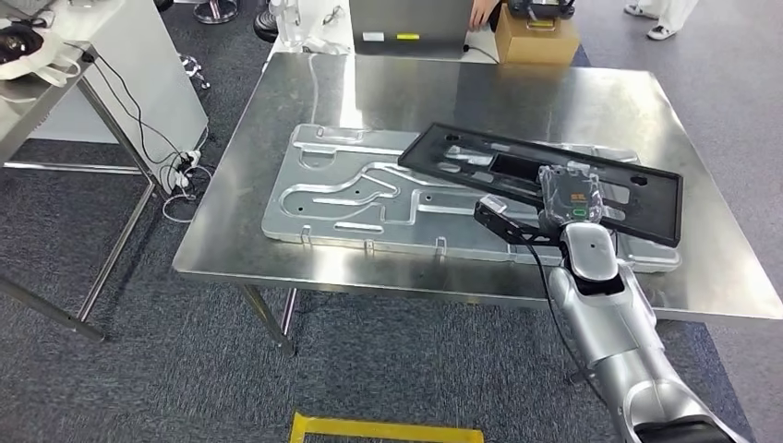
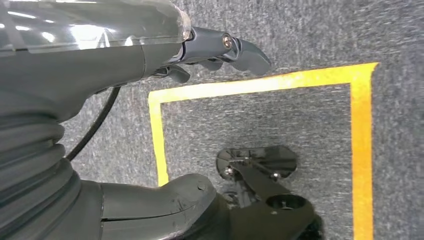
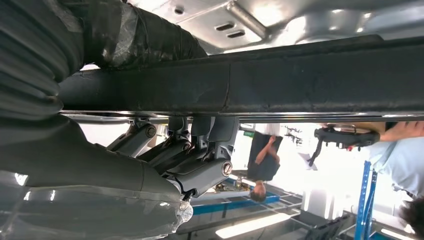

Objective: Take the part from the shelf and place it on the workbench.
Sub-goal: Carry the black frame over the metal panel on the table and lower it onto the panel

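A flat black frame-shaped part (image 1: 517, 171) lies slantwise over a large silver pressed plate (image 1: 342, 198) on the steel workbench (image 1: 554, 101). My right hand (image 1: 568, 198) grips the part's near long edge, towards its right end. In the right wrist view the black part's edge (image 3: 300, 80) runs across the picture, with the thumb on one side and the dark fingers (image 3: 200, 150) curled against the other. Whether the part rests fully on the plate I cannot tell. My left hand (image 2: 125, 60) hangs over grey carpet, fingers apart, holding nothing.
A cardboard box (image 1: 536, 39) stands at the workbench's far edge, with a person's hand (image 1: 482, 14) beside it. A white cabinet (image 1: 148, 65) and loose cables (image 1: 180, 171) are to the left. Yellow floor tape (image 1: 383, 429) marks the carpet in front of the bench.
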You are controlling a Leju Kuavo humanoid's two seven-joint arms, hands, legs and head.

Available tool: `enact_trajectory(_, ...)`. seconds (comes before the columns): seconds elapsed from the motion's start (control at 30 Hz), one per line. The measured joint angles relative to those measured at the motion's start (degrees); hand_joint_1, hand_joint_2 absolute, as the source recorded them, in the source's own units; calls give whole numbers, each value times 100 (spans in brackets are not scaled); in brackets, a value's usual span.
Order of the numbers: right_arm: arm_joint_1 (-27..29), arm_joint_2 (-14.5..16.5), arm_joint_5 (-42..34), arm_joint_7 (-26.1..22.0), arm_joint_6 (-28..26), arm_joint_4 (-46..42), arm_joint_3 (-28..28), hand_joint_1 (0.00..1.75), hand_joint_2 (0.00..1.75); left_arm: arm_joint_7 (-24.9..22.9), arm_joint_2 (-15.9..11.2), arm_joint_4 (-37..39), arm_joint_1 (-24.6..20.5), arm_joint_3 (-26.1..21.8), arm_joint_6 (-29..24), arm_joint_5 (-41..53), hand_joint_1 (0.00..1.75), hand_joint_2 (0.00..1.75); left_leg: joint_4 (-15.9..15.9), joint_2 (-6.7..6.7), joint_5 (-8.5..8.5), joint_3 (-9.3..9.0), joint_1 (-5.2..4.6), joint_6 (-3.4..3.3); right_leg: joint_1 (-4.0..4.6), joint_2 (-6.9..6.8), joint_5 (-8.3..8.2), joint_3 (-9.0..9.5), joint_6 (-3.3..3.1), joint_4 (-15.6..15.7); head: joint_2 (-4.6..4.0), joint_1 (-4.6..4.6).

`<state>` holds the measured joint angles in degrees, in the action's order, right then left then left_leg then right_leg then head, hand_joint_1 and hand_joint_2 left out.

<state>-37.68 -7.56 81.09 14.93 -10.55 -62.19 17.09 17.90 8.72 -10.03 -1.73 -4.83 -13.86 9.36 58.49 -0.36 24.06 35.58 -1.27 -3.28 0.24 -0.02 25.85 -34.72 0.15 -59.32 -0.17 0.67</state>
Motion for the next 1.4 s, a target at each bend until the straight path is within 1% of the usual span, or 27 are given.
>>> enact_trajectory(0.03,-7,-2,0,0,3,1,0,175,175,0,5,0,-5,0,0,5,0,175,-2,0,9,-5,0,26,14,-3,16,17,-20,37,0,0)
enact_trajectory(0.1,-11,-2,0,0,13,1,0,175,175,-1,8,0,-12,0,-2,17,0,175,6,2,38,-12,2,84,-13,4,-9,49,-60,98,0,1)
enact_trajectory(0.13,-11,-1,0,0,19,5,0,175,175,-1,8,0,-12,0,-3,20,0,175,82,3,106,15,2,120,-36,3,-30,73,-83,137,0,-1)
enact_trajectory(0.2,-11,0,0,0,24,22,0,175,175,1,7,0,-10,0,-4,21,0,175,562,1,411,218,33,198,-71,-6,-61,112,-113,193,0,-3)
enact_trajectory(0.27,-4,0,0,0,22,63,0,175,175,7,7,0,-6,0,-6,22,0,175,1296,3,758,555,98,275,-79,-7,-59,114,-124,196,0,-5)
enact_trajectory(0.3,6,-1,0,0,20,89,0,175,175,11,7,0,-1,0,-10,23,0,175,1532,5,823,665,134,310,-85,-6,-54,115,-121,194,0,-5)
enact_trajectory(0.33,17,-1,-1,0,19,119,0,175,175,15,7,0,3,0,-19,25,0,175,1552,7,773,674,167,343,-95,-3,-47,117,-111,189,0,-5)
enact_trajectory(0.37,27,-1,-1,0,17,145,0,175,175,17,7,0,7,0,-30,27,0,175,1346,9,625,567,197,372,-111,4,-36,122,-93,179,0,-5)
enact_trajectory(0.43,36,-1,-2,0,10,188,0,175,175,20,5,0,5,0,-51,31,0,175,565,8,272,157,236,408,-141,22,6,131,-29,136,0,-6)
enact_trajectory(0.47,34,-2,-3,0,6,202,0,175,175,22,5,0,3,0,-56,31,0,175,250,0,171,-8,234,394,-148,30,27,128,12,110,0,-3)
enact_trajectory(0.5,32,-4,-3,0,1,215,0,175,175,27,5,0,1,-2,-60,31,0,175,70,-9,138,-102,224,368,-147,35,43,122,55,90,0,-3)
enact_trajectory(0.6,37,-8,-9,-1,-8,252,0,175,175,55,1,0,1,-10,-61,21,0,175,2,-18,147,-131,190,242,-166,44,57,120,164,88,0,-3)
enact_trajectory(0.67,38,-13,-10,-5,-14,266,-1,175,175,78,-3,0,-1,-15,-63,20,0,175,-45,-11,122,-152,192,163,-188,35,162,54,210,-62,0,-3)
enact_trajectory(0.7,35,-16,-9,-9,-19,270,-1,175,175,85,-4,0,-4,-15,-65,23,0,175,-66,-7,113,-163,197,129,-191,29,289,-55,220,-287,0,-1)
enact_trajectory(0.77,32,-20,-2,-16,-28,294,-1,175,175,90,-4,0,-10,-16,-72,28,0,175,-66,-3,123,-164,178,86,-181,21,600,-420,227,-985,0,-1)
enact_trajectory(0.8,41,-20,4,-17,-31,315,0,175,175,90,-4,0,-11,-16,-75,30,0,175,-60,-2,132,-165,167,71,-174,21,691,-600,226,-1298,0,-1)
enact_trajectory(0.83,53,-19,8,-17,-33,336,0,175,175,90,-4,0,-12,-17,-77,30,0,175,-51,-3,145,-168,156,63,-169,21,681,-711,221,-1454,0,-2)
enact_trajectory(0.87,63,-19,14,-17,-33,357,0,175,175,90,-4,0,-12,-17,-78,31,0,175,-39,-5,160,-174,148,60,-164,21,565,-720,209,-1404,0,-2)
enact_trajectory(0.93,68,-17,28,-22,-37,378,0,175,175,91,-3,0,-10,-17,-79,32,0,175,-10,-9,206,-201,139,70,-153,15,154,-452,165,-750,0,-2)
enact_trajectory(1.0,48,-1,55,-49,-48,386,2,175,175,94,-2,0,-15,-17,-80,39,0,175,13,-11,247,-211,118,104,-116,9,-64,-175,119,-150,0,-2)
enact_trajectory(1.07,30,49,103,-92,-56,403,11,175,175,100,-2,0,-22,-17,-85,53,0,175,5,-8,263,-215,106,153,-77,19,-54,-112,81,-19,0,-3)
enact_trajectory(1.17,16,181,179,-153,-56,430,62,175,175,103,-3,-2,-27,-17,-98,85,0,175,115,0,372,-191,115,247,-109,35,-67,-64,-11,49,0,-6)
enact_trajectory(1.23,-9,278,206,-177,-55,444,111,175,175,104,-4,-2,-29,-19,-100,93,0,175,681,1,674,74,133,301,-119,32,-63,-26,-73,80,0,-8)
enact_trajectory(1.3,-23,351,219,-179,-54,460,146,175,175,105,-4,-2,-27,-19,-99,97,0,175,1467,3,976,492,146,338,-110,32,-40,-10,-108,73,0,-9)
enact_trajectory(1.33,-22,375,222,-179,-54,469,154,175,175,105,-4,-1,-22,-19,-99,98,0,175,1679,3,992,627,150,348,-107,37,-27,0,-114,69,0,-9)
enact_trajectory(1.37,-23,391,223,-178,-54,480,159,175,175,105,-4,-1,-17,-19,-98,98,0,175,1668,4,890,654,153,352,-105,45,-13,15,-114,65,0,-9)
enact_trajectory(1.4,-25,407,224,-179,-54,490,165,175,175,105,-4,-1,-13,-20,-98,98,0,175,1420,4,684,564,156,348,-105,58,5,38,-108,61,0,-9)
